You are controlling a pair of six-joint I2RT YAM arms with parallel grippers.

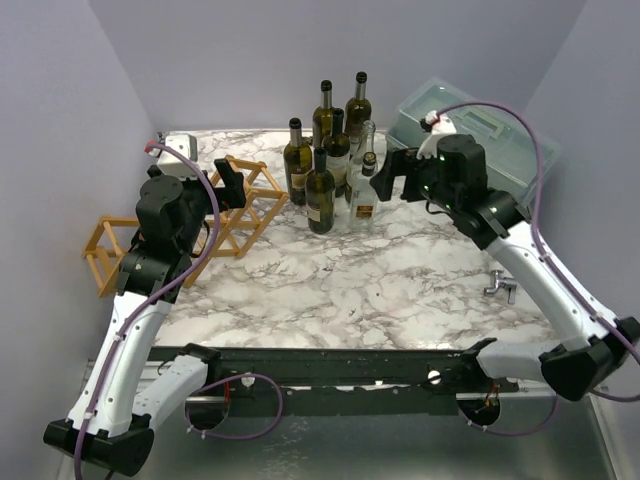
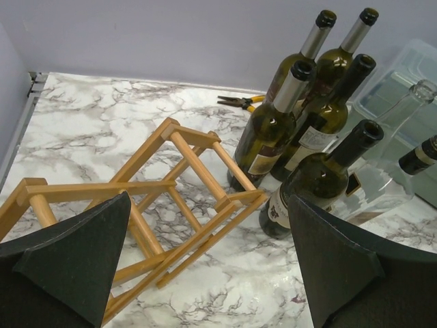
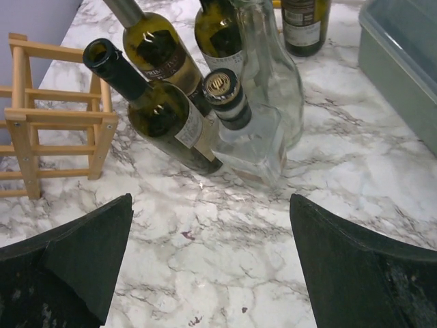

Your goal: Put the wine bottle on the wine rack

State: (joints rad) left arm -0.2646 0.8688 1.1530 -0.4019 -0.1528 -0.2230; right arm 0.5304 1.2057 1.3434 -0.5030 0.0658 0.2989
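Top view: finding the rack lying at 9 o'clock on the marble surface, with the bottles standing upright in a cluster at 12 o'clock, just beside it. Seeing the front bottle and a clear bottle standing at the cluster's near edge. Catching the left pincer hovering over the rack and the right pincer hanging at the cluster's 3 o'clock side. Noting a green toolbox sitting at 2 o'clock.

Left wrist: looking out through the left pincer, gaping wide and gripping nothing. Seeing the rack lying at 9 o'clock, the front bottle standing at 3 o'clock near the rack's corner, and pliers lying at 12 o'clock.

Right wrist: looking out through the right pincer, likewise spreading wide around nothing. Seeing the front bottle beside the clear bottle at 12 o'clock, the rack at 9 o'clock, the toolbox at 2 o'clock.
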